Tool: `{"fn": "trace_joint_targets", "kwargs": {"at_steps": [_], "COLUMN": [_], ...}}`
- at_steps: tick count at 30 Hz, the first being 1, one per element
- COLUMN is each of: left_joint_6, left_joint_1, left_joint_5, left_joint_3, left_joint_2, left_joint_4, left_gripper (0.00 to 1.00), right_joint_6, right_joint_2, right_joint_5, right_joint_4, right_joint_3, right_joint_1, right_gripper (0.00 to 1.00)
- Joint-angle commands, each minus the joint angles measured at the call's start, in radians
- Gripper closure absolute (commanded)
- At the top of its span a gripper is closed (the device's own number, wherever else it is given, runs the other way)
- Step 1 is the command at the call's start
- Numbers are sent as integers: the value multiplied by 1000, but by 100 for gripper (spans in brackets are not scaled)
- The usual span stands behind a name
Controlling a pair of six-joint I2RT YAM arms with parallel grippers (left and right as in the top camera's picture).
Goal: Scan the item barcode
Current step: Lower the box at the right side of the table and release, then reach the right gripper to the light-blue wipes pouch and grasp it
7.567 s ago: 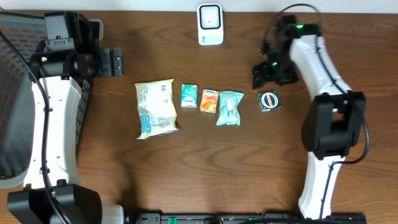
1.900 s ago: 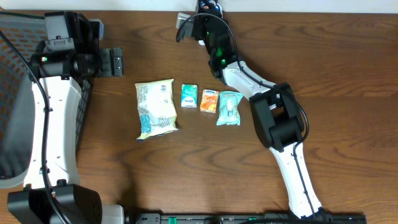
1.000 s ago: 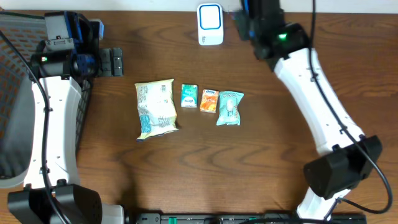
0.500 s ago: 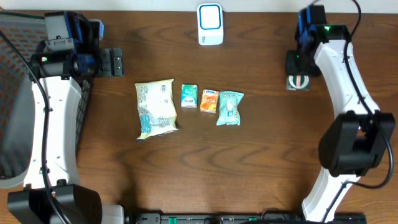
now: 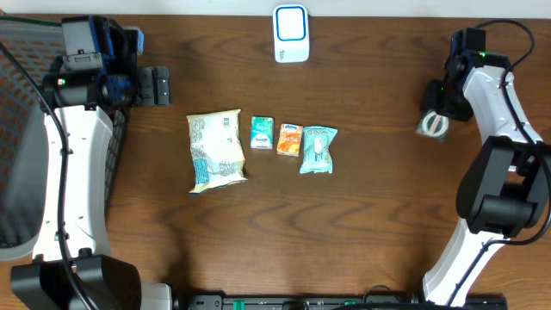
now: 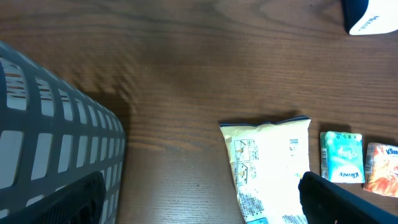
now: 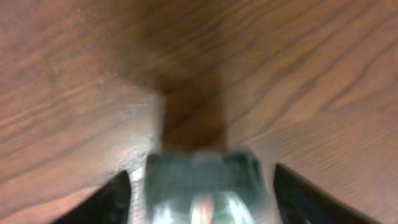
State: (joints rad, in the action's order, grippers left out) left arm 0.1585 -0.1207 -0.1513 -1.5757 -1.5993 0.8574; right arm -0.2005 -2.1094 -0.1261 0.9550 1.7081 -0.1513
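Dark green with a white ring is about all you can make out on the small pack (image 7: pixel 202 177). From the R wrist cam it's smeared, w/ a pale patch and a reddish smudge in the middle, no print readable, barcode not visible. From overhead the pack (image 5: pixel 433 127) shows a white ring on green. It sits far out on the R side of the wooden table (image 5: pixel 370 215), well apart from the scanner (image 5: pixel 291 33) at the top centre edge.

The right gripper (image 5: pixel 435 114) is right over it. In the wrist cam the two dark fingers (image 7: pixel 102 199) stand either side of the pack w/ a thin strip of wood showing btw finger and pack. So the jaws look let go, not pinching, though the blur makes that a soft call. Can't tell if the pack is flat on the wood or just off it.

The left gripper (image 5: pixel 160 86) is parked at the top L, near a grey mesh basket (image 5: pixel 17 129). Its fingers (image 6: pixel 56 199) are spread wide w/ nothing btw them.

Mid-table there's a row of other goods:
- a pale yellow snack bag (image 5: pixel 215 151)
- a small teal pack (image 5: pixel 262 133)
- an orange pack (image 5: pixel 290 139), touching or nearly touching the pouch beside it
- a teal pouch (image 5: pixel 318 149)
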Motion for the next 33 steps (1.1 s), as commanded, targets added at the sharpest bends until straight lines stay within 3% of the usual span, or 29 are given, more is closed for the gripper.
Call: {"fn": "trace_joint_targets", "kwargs": {"at_steps": [1, 3, 14, 22, 24, 25, 27, 29, 33], "left_joint_6": [13, 13, 13, 13, 13, 13, 13, 13, 13], "left_joint_1": [2, 2, 2, 2, 2, 2, 2, 2, 2], "left_joint_5": [6, 5, 5, 5, 5, 5, 5, 5, 5], "left_joint_3": [-12, -12, -12, -12, -12, -12, -12, -12, -12], "left_joint_2": [-2, -2, -2, -2, -2, -2, -2, -2, -2], "left_joint_4": [2, 2, 2, 2, 2, 2, 2, 2, 2], "left_gripper": [2, 2, 2, 2, 3, 2, 2, 2, 2], "right_joint_6": [-12, -12, 7, -18, -16, -21, -37, -77, -137], "right_joint_2": [-17, -16, 40, 29, 28, 28, 27, 27, 27], "right_joint_5": [6, 30, 484, 548, 546, 544, 542, 508, 451], "right_joint_4": [-6, -6, 134, 97, 88, 86, 77, 60, 20], "right_joint_3": [-8, -2, 146, 136, 129, 127, 117, 102, 51], "right_joint_1": [-2, -2, 111, 327, 383, 413, 465, 515, 584], "right_gripper": [14, 1, 1, 1, 7, 16, 45, 62, 67]}}
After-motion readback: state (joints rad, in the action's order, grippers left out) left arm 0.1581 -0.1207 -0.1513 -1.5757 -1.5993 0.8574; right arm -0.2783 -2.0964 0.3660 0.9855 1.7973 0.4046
